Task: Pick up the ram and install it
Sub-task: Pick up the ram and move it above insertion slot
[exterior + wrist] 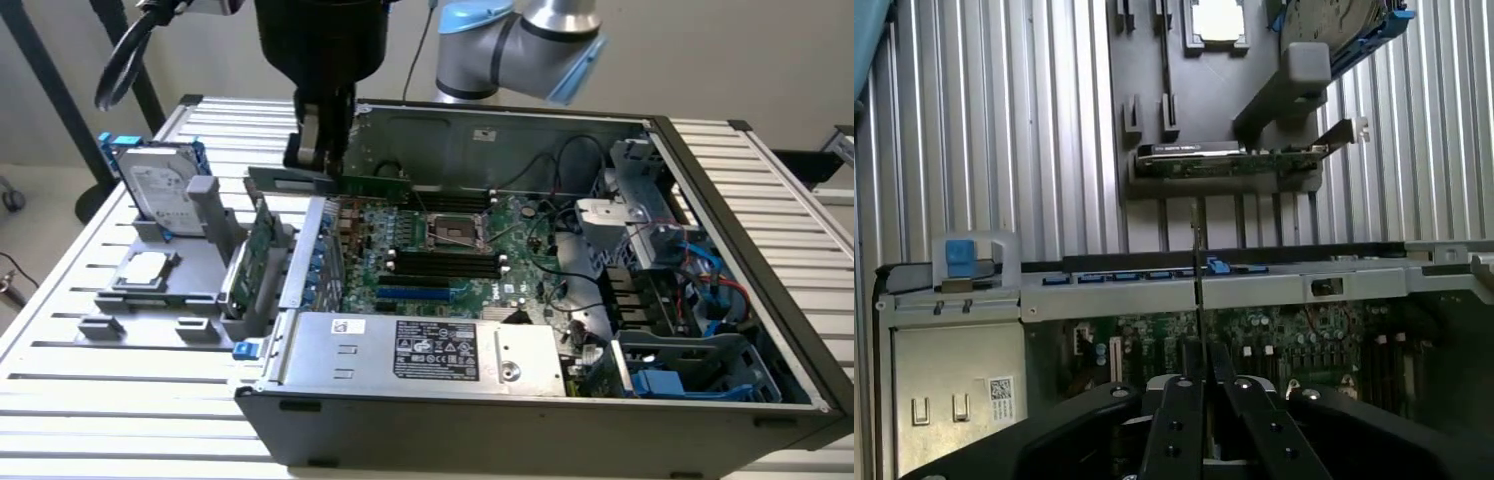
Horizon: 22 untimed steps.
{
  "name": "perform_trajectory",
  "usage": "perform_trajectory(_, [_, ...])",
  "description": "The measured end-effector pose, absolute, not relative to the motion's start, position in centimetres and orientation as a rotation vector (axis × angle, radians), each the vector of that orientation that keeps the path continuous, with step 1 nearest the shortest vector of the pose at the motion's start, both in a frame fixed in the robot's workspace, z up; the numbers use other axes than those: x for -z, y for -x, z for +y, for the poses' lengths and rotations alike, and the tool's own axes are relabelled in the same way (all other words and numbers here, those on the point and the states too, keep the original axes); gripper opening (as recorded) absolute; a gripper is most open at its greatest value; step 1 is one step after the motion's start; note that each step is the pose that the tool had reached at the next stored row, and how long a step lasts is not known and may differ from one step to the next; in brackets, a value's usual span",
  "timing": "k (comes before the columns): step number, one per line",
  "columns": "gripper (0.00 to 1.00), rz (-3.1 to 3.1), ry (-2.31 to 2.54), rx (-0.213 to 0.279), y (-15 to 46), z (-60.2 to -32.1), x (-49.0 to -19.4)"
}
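- The counter (80,400) is carrying the open case (534,430). I am watching the case wall on the exterior view's left, because the strip is hanging just above it. A low sideways move could be catching the strip on that rim.
- The motherboard (527,225) is lying flat in the case, with cables trailing across its right side. I am judging that a crooked descent would be pressing on neighbouring parts instead of on a slot.
- The pincer (318,155) is pinching the ram from above, its fingers pressed onto the two faces. With so thin a hold, I am expecting the strip to pivot or slip if it meets resistance.
- The black slots (447,265) are sitting near the board's middle, nearer and to the right of the strip, the far ones right by its right end. Any skew between strip and slot would be jamming the contacts.
- The ram (360,185) is hanging level over the far left corner of the board, not yet seated.
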<state>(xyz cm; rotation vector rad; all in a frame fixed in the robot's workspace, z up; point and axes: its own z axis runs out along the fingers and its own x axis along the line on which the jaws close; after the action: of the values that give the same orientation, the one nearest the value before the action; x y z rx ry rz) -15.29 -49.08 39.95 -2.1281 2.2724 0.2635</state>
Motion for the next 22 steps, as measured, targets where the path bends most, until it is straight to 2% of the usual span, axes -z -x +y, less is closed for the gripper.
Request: perform_trajectory(22, [0.14,2.272,2.128,-0.263,8.6,-44.9,-37.1])
